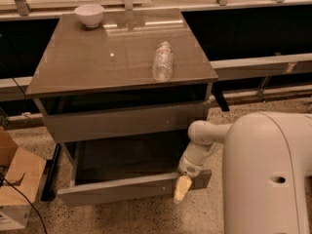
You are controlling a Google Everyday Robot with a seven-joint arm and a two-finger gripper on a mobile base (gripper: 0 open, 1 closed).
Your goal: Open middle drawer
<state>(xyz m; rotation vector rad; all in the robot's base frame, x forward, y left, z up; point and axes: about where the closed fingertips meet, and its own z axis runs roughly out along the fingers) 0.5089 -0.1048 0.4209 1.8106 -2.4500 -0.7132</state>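
Note:
The middle drawer [122, 189] stands pulled far out of the grey-brown cabinet, its dark inside [126, 157] showing. The drawer front above it [124, 122] sits further back, with a dark gap under the top. My gripper [182, 188] is at the right end of the pulled-out drawer's front, its pale tip below the top edge. My white arm [204, 140] reaches down to it from the right. Anything below the pulled-out drawer is hidden.
A clear plastic bottle [163, 61] lies on the cabinet top [97, 57], and a white bowl [89, 14] stands at its back left. A cardboard box [14, 184] sits on the floor at the left. My white body [273, 174] fills the lower right.

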